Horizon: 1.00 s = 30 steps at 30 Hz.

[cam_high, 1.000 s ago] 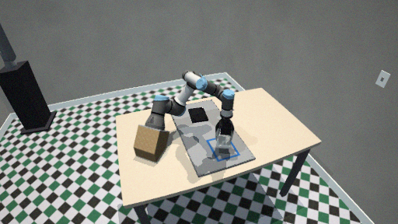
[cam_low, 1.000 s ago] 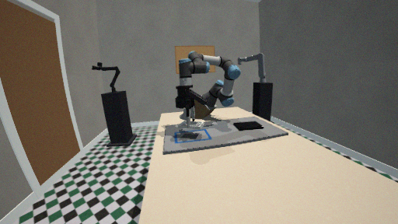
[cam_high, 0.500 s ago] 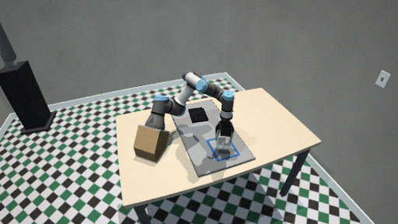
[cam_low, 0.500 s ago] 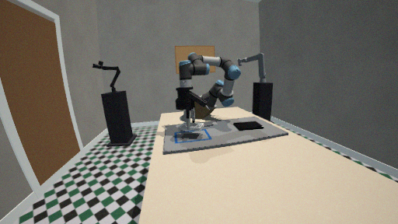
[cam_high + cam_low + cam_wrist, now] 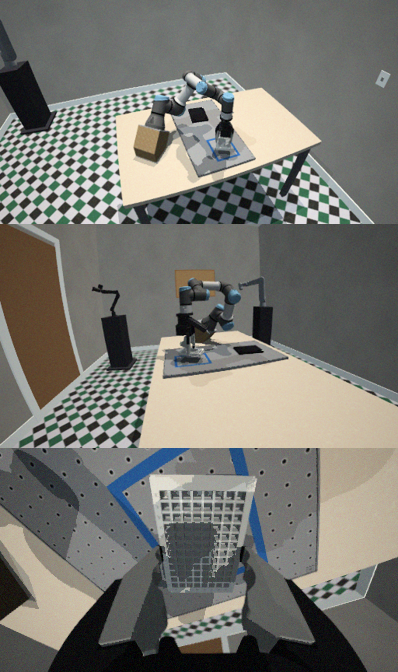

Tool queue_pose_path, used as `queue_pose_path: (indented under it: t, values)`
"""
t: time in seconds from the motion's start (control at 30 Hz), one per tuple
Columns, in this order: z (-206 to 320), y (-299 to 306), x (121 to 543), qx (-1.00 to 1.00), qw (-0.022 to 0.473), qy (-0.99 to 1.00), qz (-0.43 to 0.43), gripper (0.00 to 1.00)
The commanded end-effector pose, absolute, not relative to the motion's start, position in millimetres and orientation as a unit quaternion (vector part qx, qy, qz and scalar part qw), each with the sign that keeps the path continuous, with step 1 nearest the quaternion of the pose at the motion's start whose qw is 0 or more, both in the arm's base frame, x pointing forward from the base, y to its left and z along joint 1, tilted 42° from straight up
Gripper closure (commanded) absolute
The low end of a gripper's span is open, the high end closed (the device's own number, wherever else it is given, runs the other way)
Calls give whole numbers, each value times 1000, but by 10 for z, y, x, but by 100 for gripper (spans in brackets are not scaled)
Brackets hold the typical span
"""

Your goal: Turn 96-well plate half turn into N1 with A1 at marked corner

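Observation:
The pale 96-well plate (image 5: 200, 484) (image 5: 198, 352) is held by its two long sides between the jaws of my gripper (image 5: 201, 546) (image 5: 190, 351) (image 5: 224, 147). My gripper is shut on it. In the exterior view the plate hangs a little above the grey board (image 5: 225, 365) (image 5: 199, 157) (image 5: 295, 508), with a dark patch below it. A blue outline (image 5: 228, 157) (image 5: 193, 365) (image 5: 145, 468) lies on the board under the plate. In the wrist view the plate is turned at an angle to this outline. I cannot make out nest N1, its A1 mark or the plate's cut corner.
A black rectangular thing (image 5: 198, 114) (image 5: 249, 349) lies on the board's other end. The arm stands on a brown block (image 5: 149, 144) at the left of the table (image 5: 280, 126) in the top view. The table's front edge runs near the board.

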<state>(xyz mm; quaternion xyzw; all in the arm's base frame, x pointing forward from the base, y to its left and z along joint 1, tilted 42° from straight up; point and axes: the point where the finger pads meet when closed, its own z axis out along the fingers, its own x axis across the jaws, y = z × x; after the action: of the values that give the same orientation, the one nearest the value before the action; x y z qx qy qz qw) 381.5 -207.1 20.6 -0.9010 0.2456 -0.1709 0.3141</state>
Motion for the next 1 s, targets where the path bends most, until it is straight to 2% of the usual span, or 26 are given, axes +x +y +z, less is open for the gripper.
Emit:
queue_pose_path:
  t: [0.0, 0.97]
  values:
    - [197, -2073, 3824, -901, 313, 246, -172, 100]
    - [63, -1986, 3907, -901, 313, 246, -172, 100]
